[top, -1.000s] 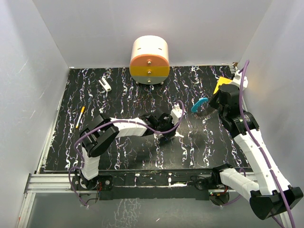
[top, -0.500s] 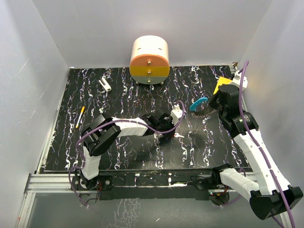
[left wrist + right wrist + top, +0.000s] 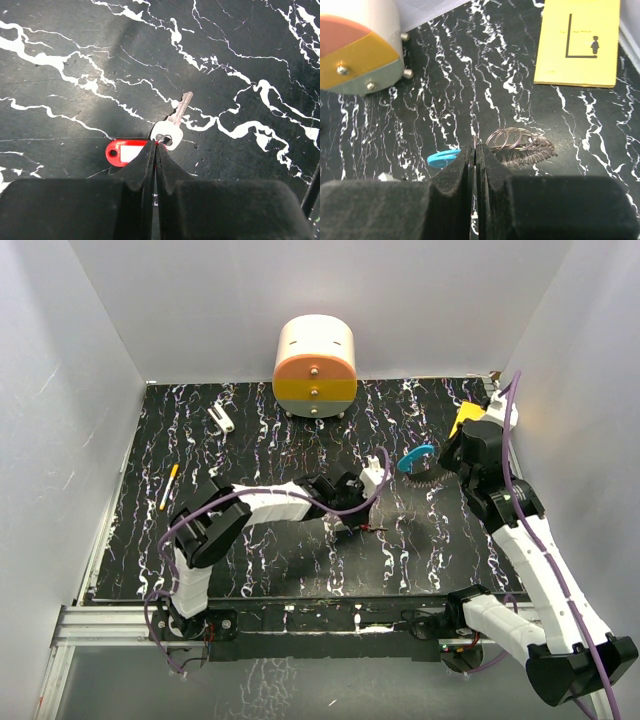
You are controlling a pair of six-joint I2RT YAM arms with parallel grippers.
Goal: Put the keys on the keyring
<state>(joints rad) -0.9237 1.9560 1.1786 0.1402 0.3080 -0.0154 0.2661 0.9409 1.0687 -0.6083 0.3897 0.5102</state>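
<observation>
The keys are a small red tag (image 3: 120,151) joined to a silver key (image 3: 172,127). They lie on the black marbled table, and show as a red speck in the top view (image 3: 374,530). My left gripper (image 3: 156,145) is shut, its tips pinched at the key's head where it meets the tag; it shows mid-table in the top view (image 3: 360,527). My right gripper (image 3: 475,149) is shut on the keyring and holds it above the table. The blue band (image 3: 442,157) juts left and the wire coil (image 3: 520,142) juts right. The keyring (image 3: 414,457) shows at right in the top view, beside my right gripper (image 3: 432,468).
An orange and cream drawer box (image 3: 315,365) stands at the back middle, also in the right wrist view (image 3: 355,45). A yellow card (image 3: 577,42) lies at the back right (image 3: 467,418). A white clip (image 3: 222,418) and a pen (image 3: 168,486) lie at the left.
My right gripper has held the keyring nearly still. My left gripper has shifted slightly at the keys, and the red tag now shows beside its tips.
</observation>
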